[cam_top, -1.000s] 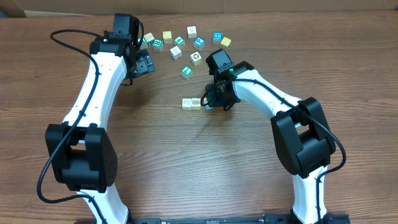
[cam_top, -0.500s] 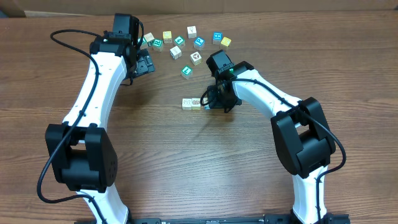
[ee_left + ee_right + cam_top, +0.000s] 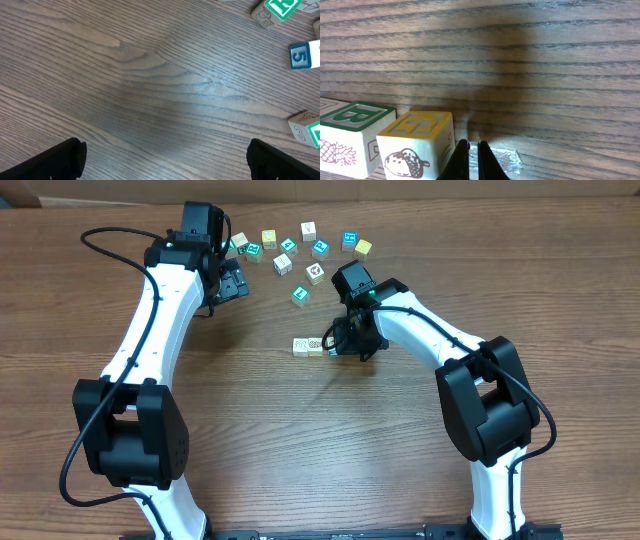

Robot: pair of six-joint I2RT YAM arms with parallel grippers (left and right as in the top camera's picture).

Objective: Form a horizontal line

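Right wrist view: the yellow cube [image 3: 417, 142] could be knocked askew were the right tool [image 3: 470, 160], pressed together seemingly just beside it, swung sideways.

Tabletop [image 3: 300, 440] brown wood, pronounced grain, matt with faint sheen, line of cubes [image 3: 309, 346] pale smooth wood, printed coloured faces, arm shells [image 3: 160, 310] glossy white plastic, joints matt black, right tool [image 3: 470, 152] smooth black plastic.

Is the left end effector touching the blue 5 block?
Apart. The left wrist view shows bare wood between left end effector and blue 5 block.
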